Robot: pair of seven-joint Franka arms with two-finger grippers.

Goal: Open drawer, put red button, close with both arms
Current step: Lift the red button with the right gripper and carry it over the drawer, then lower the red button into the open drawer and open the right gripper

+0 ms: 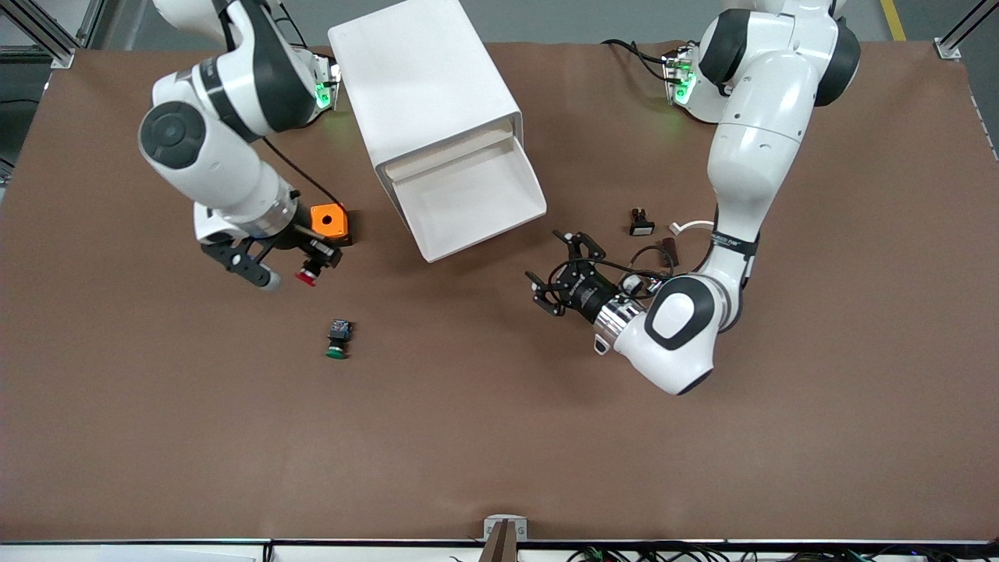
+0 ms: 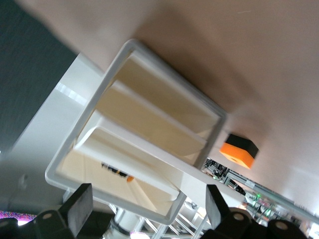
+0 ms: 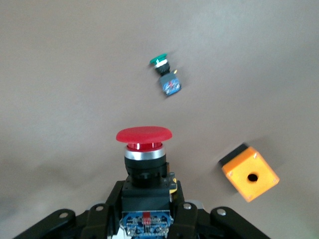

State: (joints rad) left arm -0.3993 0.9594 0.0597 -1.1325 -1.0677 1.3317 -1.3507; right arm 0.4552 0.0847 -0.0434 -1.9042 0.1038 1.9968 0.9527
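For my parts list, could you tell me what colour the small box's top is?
Orange, with a black base; clearest in the right wrist view.

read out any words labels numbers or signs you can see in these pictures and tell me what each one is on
No text can be read with certainty.
Left arm: a band of small print near the wrist, too small to read.
Left gripper: pale lettering on its body, too blurred to read.
Red button, white drawer unit, orange box: no markings visible.

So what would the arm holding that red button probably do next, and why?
Probably carry it over to the open drawer and lower it in. The right gripper is shut on the red button, held above the table near the orange box; the drawer looks empty. The left gripper waits open in front of the drawer.
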